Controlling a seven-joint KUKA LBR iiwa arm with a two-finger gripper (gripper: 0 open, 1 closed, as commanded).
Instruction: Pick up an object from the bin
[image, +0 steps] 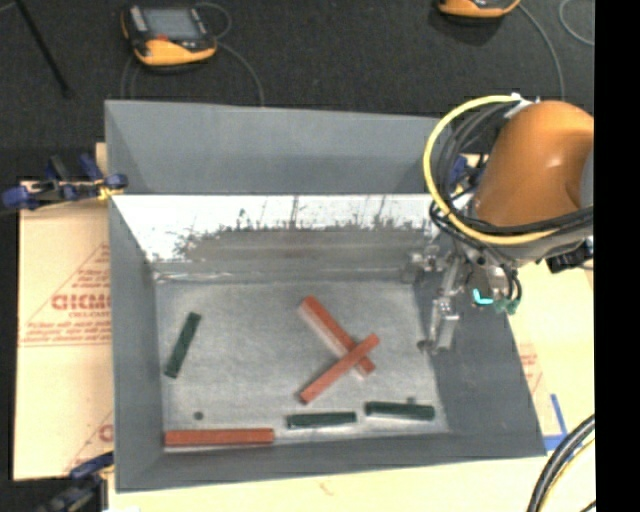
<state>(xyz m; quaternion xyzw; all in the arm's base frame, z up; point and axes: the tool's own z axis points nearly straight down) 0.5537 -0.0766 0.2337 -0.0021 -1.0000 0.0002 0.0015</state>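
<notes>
at the right wall of the bin (480, 390), the gripper (437, 325) hangs low beside the slope, under the orange wrist cover (530, 165) w/ its cable loop. can't tell how far open it is from this angle; no obj visible in its grip. nearest candidates: the crossed red-brown sticks (337, 352), one lying over the other mid-floor just left of the gripper, and the corner green stick (400, 409), dark, flat, toward the near-right corner. rest are well apart: edge green stick (320, 421) along the near edge, long red-brown stick (218, 437) in the near-left corner, left green stick (183, 345) tilted by the left wall. judgement: pick not begun, gripper not over any obj yet. risks: it's so close to the right wall that a straight descent prob meets the slope or bare floor, not a stick. crossed pair is awkward; closing on the top one could lever or drag the lower one, or catch both and drop one. sticks at the near edge lie flat at the wall foot, so little room to get round them, likely a slip or miss.
</notes>
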